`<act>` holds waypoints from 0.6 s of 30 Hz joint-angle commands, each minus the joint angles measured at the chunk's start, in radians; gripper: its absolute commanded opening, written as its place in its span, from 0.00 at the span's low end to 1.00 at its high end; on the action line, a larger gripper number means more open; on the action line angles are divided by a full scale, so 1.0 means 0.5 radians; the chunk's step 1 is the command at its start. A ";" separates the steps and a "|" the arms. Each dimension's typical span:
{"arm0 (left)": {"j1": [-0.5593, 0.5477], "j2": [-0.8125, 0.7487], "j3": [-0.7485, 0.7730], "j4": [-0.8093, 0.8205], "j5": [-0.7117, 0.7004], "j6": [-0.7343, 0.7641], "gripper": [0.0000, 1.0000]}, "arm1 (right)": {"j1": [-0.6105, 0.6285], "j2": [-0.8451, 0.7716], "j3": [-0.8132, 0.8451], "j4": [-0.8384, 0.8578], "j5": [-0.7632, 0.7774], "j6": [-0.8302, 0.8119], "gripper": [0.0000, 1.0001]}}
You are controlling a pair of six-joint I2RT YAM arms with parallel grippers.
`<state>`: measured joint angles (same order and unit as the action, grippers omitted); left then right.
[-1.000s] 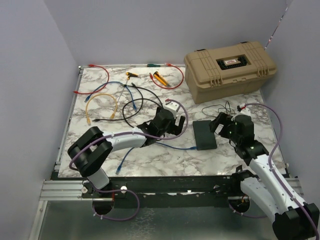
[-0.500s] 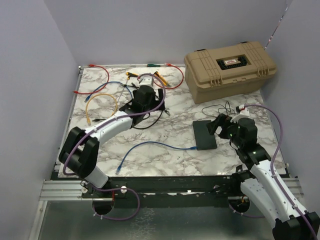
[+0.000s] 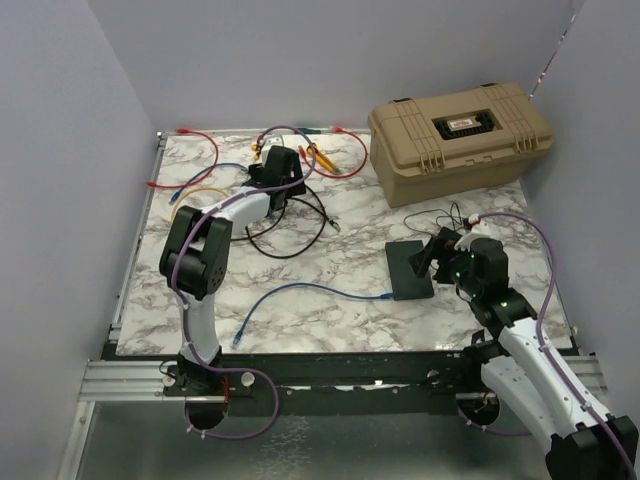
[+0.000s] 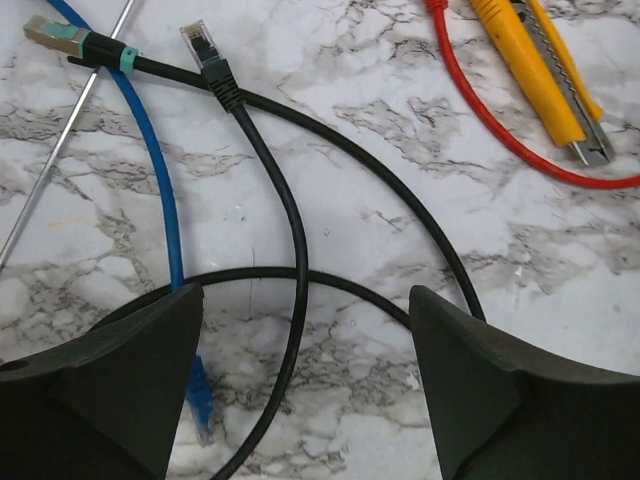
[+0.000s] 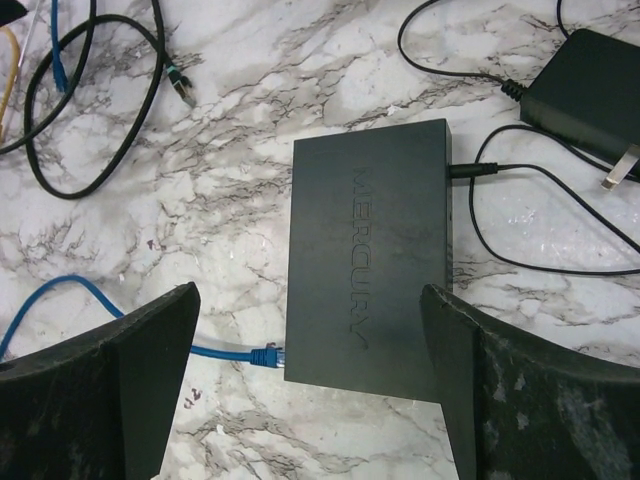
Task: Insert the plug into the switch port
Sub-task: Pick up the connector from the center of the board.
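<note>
Separately, the left tool [image 4: 305, 385] gaped over a black cable [image 4: 290, 230] and the right tool [image 5: 310, 395] gaped above the switch [image 5: 370, 260], with the blue plug [image 5: 268, 355] just beside its edge on the counter [image 5: 300, 80].

1. Swung L gripper [image 4: 303, 300] away from mid-table by blue cable [image 3: 300, 288] to far-left rear; now hangs over black cable [image 4: 290, 215] nr yellow knife [image 4: 530, 60].
2. Nudged R gripper [image 5: 310, 290] slightly left, more over switch [image 5: 365, 260].

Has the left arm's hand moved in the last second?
Yes. The left gripper swung away from the switch, toward the far side, near the yellow cutter.
</note>
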<state>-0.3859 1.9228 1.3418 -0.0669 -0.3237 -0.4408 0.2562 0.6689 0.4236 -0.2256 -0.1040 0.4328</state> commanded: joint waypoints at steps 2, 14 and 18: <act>0.086 0.338 0.237 0.106 -0.060 -0.047 0.80 | 0.010 0.023 0.061 -0.029 -0.097 -0.052 0.94; 0.163 0.646 0.474 0.127 0.058 -0.068 0.53 | 0.011 0.148 0.101 -0.002 -0.201 -0.119 0.88; 0.179 0.629 0.416 0.125 0.074 -0.067 0.29 | 0.009 0.204 0.107 0.029 -0.224 -0.124 0.88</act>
<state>-0.3069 2.2272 1.5654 -0.0097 -0.3141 -0.4717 0.2562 0.7509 0.4473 -0.2268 -0.1959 0.3904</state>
